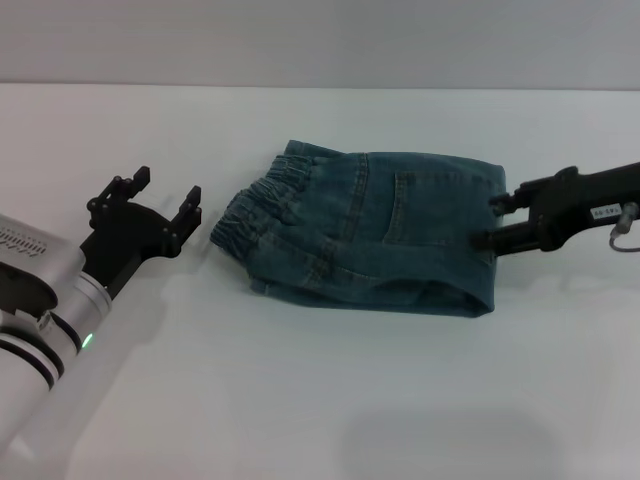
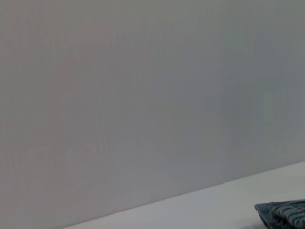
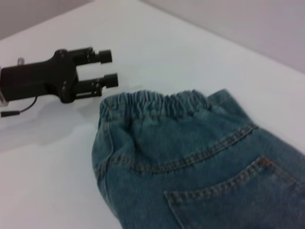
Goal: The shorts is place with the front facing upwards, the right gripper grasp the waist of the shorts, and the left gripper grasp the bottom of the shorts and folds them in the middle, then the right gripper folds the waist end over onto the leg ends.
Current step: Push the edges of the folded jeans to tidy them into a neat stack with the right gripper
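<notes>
1. The shorts (image 1: 375, 232) lay folded on the white table (image 1: 300, 400), just past the middle of the head view toward 1 o'clock, a stitched pocket facing up.
2. The waist (image 1: 262, 205) sat at the bundle's 9 o'clock end, ruched and stacked in two layers.
3. The left gripper (image 1: 160, 205) hovered just beside the waist at 9 o'clock, its fingers spread apart and holding nothing.
4. The right gripper (image 1: 498, 220) sat at the bundle's 3 o'clock edge, its two prongs parted and hovering just above the folded denim.
5. The right wrist view showed the waistband close to the left gripper.
</notes>
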